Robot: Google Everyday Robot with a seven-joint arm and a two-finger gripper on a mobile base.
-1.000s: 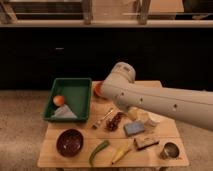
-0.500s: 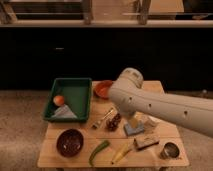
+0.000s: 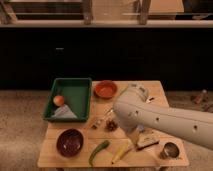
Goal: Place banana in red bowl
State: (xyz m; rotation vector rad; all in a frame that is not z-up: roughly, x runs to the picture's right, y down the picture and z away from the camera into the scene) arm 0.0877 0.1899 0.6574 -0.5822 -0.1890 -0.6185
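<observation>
The banana [image 3: 121, 154] is small, slim and yellow, and lies near the table's front edge, right of a green vegetable [image 3: 98, 151]. The red bowl [image 3: 105, 89] is orange-red and stands empty at the back middle of the table. My thick white arm [image 3: 160, 120] reaches in from the right over the table's right half. The gripper [image 3: 134, 136] hangs under the arm's end, mostly hidden by it, just above and right of the banana. It is well in front of the red bowl.
A green tray [image 3: 75, 85] at the left holds an orange fruit [image 3: 59, 100] and a pale packet [image 3: 62, 112]. A maroon bowl [image 3: 70, 142] sits front left. A metal cup [image 3: 170, 150], a packet [image 3: 148, 141] and small snacks [image 3: 111, 125] lie nearby.
The arm has swung right and toward the table's front, uncovering the red bowl. Its end now hangs lower, near the banana. The objects have not moved.
</observation>
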